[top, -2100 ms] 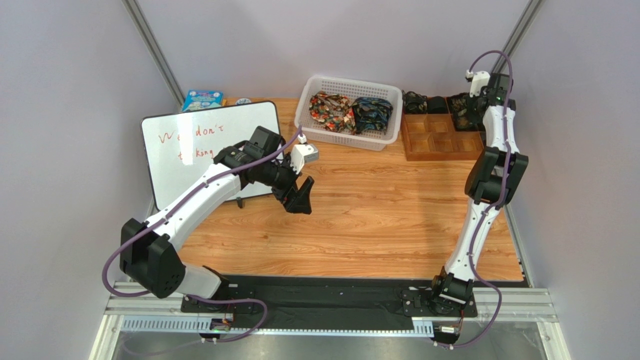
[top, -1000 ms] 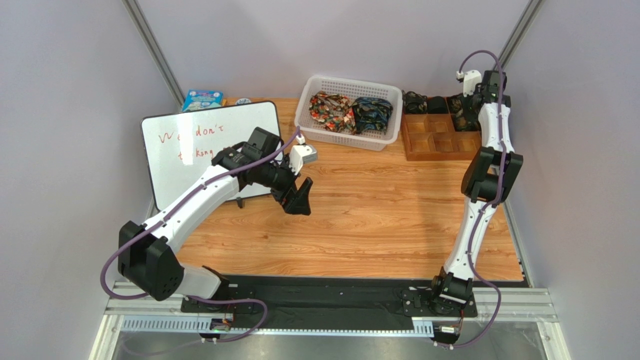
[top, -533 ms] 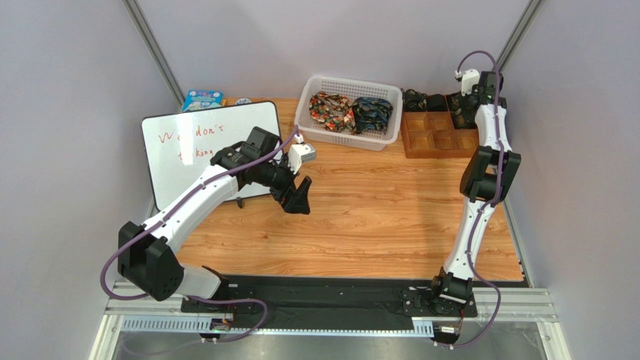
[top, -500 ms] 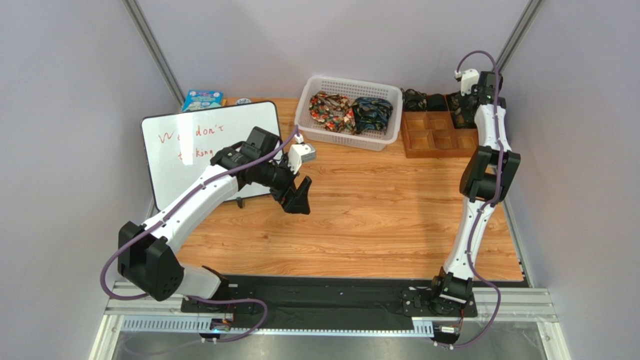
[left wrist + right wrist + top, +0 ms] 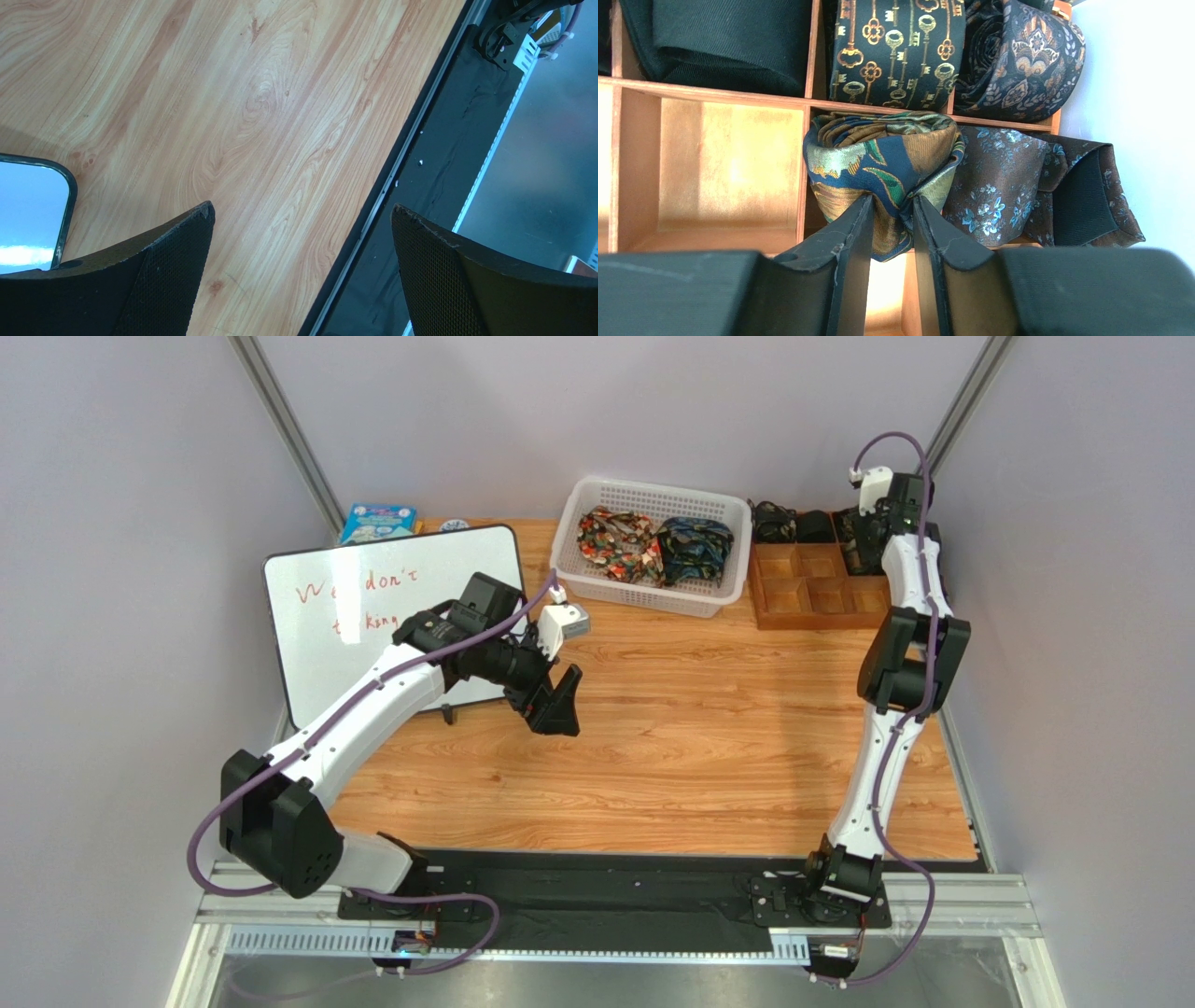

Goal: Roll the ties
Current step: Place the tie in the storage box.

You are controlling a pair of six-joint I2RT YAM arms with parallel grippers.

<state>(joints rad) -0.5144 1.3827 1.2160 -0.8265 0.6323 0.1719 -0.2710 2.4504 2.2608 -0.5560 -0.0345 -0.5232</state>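
Tie roll (image 5: 878,150), green, gold and blue: sits in a compartment of the wooden tray (image 5: 703,93) at the far right corner of the table (image 5: 701,742).

Right gripper (image 5: 891,203): fingers a narrow gap apart, with a fold of the roll's outer wrap lying in that gap. Both fingers look to touch cloth. Cannot tell whether they pinch it or merely flank it.

Neighbours: the compartment on one side of the roll is bare. On the other side is a brown floral tie (image 5: 997,175), touching the roll. The row beyond holds a key-print tie (image 5: 899,49), a paisley tie (image 5: 1018,63) and a black tie (image 5: 724,35).

Left gripper (image 5: 302,210): spread wide, nothing between the fingers, hanging over bare wood near the whiteboard (image 5: 379,602), left of centre.

Basket (image 5: 652,598), far centre: two bunched ties, one red-orange (image 5: 620,542), one blue-green (image 5: 696,546), not yet rolled.

Handling, my judgement:
- The cloth looks light, soft and slick, with no stiffness.
- A roll probably springs loose if tugged by its outer wrap.
- Grip across the whole coil, pressing the layers together, not on a free edge.
- For the bunched pair, take one end and draw it out flat on the open wood first.
- Expect the fabric to slide between smooth fingers.
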